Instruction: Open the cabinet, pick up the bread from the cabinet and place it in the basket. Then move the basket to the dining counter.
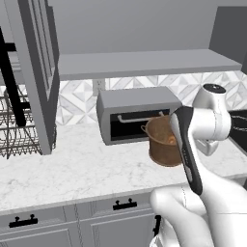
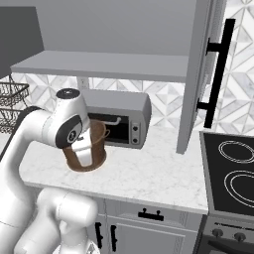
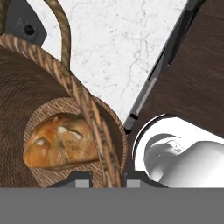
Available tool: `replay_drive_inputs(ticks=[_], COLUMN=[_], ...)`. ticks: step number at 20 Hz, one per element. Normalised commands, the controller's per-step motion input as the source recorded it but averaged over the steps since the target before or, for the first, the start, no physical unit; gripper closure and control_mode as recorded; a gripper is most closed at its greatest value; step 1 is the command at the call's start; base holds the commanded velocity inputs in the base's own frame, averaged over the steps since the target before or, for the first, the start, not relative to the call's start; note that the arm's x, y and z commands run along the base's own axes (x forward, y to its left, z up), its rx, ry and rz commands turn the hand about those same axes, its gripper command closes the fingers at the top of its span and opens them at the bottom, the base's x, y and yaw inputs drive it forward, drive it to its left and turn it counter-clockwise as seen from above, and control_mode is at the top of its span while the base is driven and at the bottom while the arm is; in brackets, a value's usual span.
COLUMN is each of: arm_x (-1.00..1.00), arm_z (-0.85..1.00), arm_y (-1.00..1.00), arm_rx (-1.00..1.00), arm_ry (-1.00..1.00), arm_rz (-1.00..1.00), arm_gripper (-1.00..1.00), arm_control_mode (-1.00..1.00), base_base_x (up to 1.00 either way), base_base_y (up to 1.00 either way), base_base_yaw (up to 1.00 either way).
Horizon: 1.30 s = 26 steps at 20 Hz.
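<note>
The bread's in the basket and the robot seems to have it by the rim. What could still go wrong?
1. The gripper pinches only one side of the basket at its rim, so the basket might tilt or slip out when carried.
2. If it tips, the bread lying loose on the bottom could roll out.
3. The toaster oven stands right behind the basket and the open cabinet door juts out nearby; a swinging basket might knock them.
</note>
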Motion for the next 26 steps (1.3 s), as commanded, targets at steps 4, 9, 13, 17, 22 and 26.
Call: replay_drive_inputs(ticks=[4,9,13,17,22,26], arm_x=[0.00,0.00,-0.08,-0.12,0.00,0.00], arm_z=[0.00,0.00,0.00,0.00,0.00,0.00], arm_y=[0.00,0.00,0.00,0.00,0.00,0.00], arm_rx=[0.00,0.00,0.00,0.00,0.00,0.00], arm_ry=[0.00,0.00,0.00,0.00,0.00,0.00], arm_rz=[0.00,0.00,0.00,0.00,0.00,0.00], arm_gripper=[1.00,1.00,1.00,1.00,1.00,1.00], arm_control_mode=[-1.00,-1.00,-1.00,1.00,1.00,1.00], base_base_x=[0.00,0.00,0.00,-0.60,-0.99,-1.00], base_base_y=[0.00,0.00,0.00,0.00,0.00,0.00], base_base_yaw=[0.00,0.00,0.00,-0.03,-0.08,-0.15])
